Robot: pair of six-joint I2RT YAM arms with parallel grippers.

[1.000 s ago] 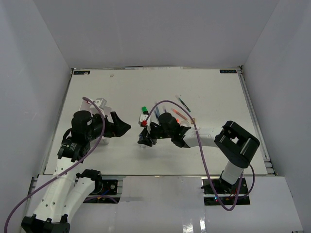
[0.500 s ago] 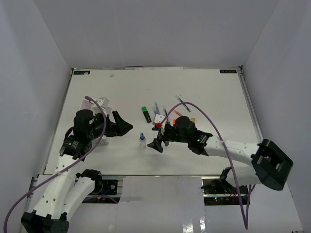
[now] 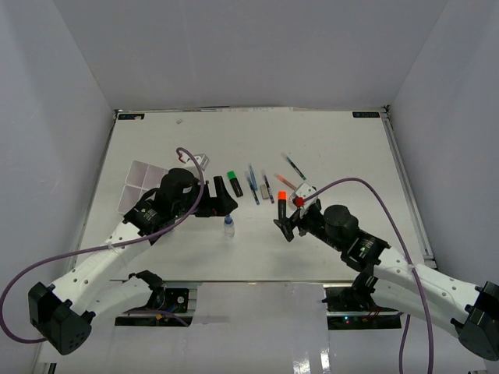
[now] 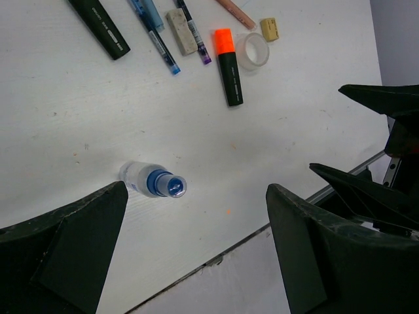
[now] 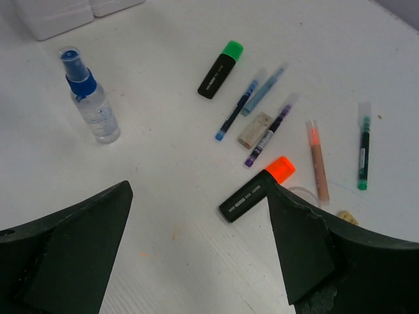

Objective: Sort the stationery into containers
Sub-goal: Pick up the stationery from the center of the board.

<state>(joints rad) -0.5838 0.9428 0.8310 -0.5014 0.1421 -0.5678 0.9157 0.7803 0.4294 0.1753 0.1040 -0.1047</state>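
With 12 o'clock as the far side of the table (image 3: 343, 148) in the overhead view, the blue-capped bottle (image 3: 228, 227) stands upright nearest the arm bases. The right gripper (image 5: 198, 186) hangs at its 3 o'clock, jaws spread wide and holding nothing. The left gripper (image 4: 196, 188) hovers just past the bottle at its 12 o'clock, also spread and empty; its wrist camera looks down on the blue cap.

At 12 o'clock from the right gripper lies the orange-capped highlighter (image 5: 255, 196). The clear tape roll (image 5: 302, 194) is just beside it, and the tan block (image 5: 346, 216) is near the roll. Farther on come the grey block (image 5: 255, 129), a purple pen (image 5: 268, 137), a blue pen (image 5: 239, 108), a paler blue pen (image 5: 265, 91), a pink pen (image 5: 317, 160) and the green-capped highlighter (image 5: 219, 69). The green pen (image 5: 362, 154) lies farthest, toward 1 o'clock.

The white organizer tray (image 3: 136, 175) sits at 9 o'clock of the green-capped highlighter, apart from the loose items.
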